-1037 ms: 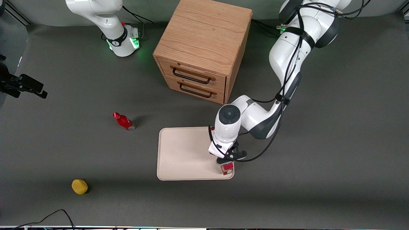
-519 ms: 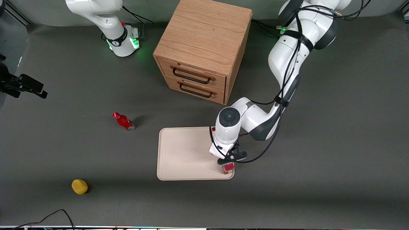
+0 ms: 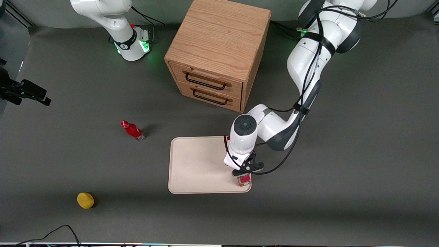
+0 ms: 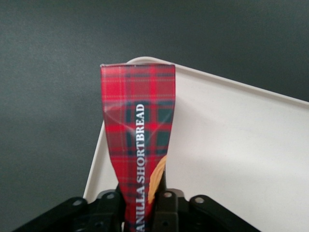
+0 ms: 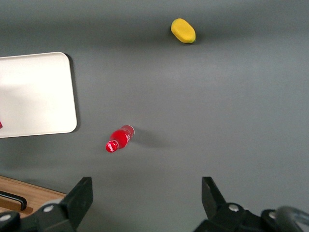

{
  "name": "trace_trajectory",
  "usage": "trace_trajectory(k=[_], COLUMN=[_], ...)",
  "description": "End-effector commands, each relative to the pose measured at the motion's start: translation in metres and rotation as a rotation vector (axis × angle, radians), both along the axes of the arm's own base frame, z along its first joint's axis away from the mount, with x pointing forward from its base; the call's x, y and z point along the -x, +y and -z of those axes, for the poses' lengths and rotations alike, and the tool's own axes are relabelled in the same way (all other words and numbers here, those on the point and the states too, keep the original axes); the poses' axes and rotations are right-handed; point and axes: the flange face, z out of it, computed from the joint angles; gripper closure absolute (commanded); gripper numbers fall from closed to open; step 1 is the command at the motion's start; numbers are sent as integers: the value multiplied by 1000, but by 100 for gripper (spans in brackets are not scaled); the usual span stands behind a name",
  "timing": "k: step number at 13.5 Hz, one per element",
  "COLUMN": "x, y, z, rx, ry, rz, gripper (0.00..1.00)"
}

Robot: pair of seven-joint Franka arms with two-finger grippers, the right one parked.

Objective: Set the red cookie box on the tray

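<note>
The worktop (image 3: pixel 360 154) is a dark grey sheet. On it, largest first, stands a wooden cabinet (image 3: pixel 219 37) with two drawers facing the front camera, placed farther from that camera than everything else, so it does not crowd the working space.

In front of the cabinet lies the tray (image 3: pixel 195 164), flat on the worktop with most of its surface bare. That leaves plenty of room, yet the box (image 3: pixel 244 179) is being brought down at the tray's corner nearest the camera and toward the working arm's end, probably because that corner is the shortest reach for the arm.

The box is held lengthwise, one long narrow side down, with one end over that corner. In the wrist view the box (image 4: pixel 139 140) hangs just inside the tray's rim (image 4: pixel 96 159), so it appears to sit barely within the edge. Whether its lower side already touches the tray cannot be told.

The gripper (image 3: pixel 242 171) points straight down above the box, and its fingers (image 4: pixel 164 205) are closed on the middle of the box's length, pinching its two broad faces. A grip on the thin dimension suits a slim carton.

A small red bottle (image 3: pixel 133 130) and a yellow object (image 3: pixel 85 200) lie well apart from the tray, toward the parked arm's end.
</note>
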Motion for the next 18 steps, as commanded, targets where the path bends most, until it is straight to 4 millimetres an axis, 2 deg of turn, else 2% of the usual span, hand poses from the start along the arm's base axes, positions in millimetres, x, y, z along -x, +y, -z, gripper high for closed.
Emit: trace_trajectory(k=[1,2,3,4,6,9,10,12,13,15,18], x=[3,3,3,3,1,-3,-6,2,2,17,44], y=[-12,-12,-12,-12,-9,6,17,34,50,73,120], z=[10,11,11,9,2,-32,-45,-82,-110,-154,-198], rx=[-4,-5,-5,-6,-14,-73,-96,-105,-85,-76,-74], ry=[-9,-8,-8,-10,-6,12,36,98,117,172,206], rz=[-5,-4,-1,4,-1,3,30,75,87,148,190], gripper=[41,34,3,0,0,0,0,0,0,0,0])
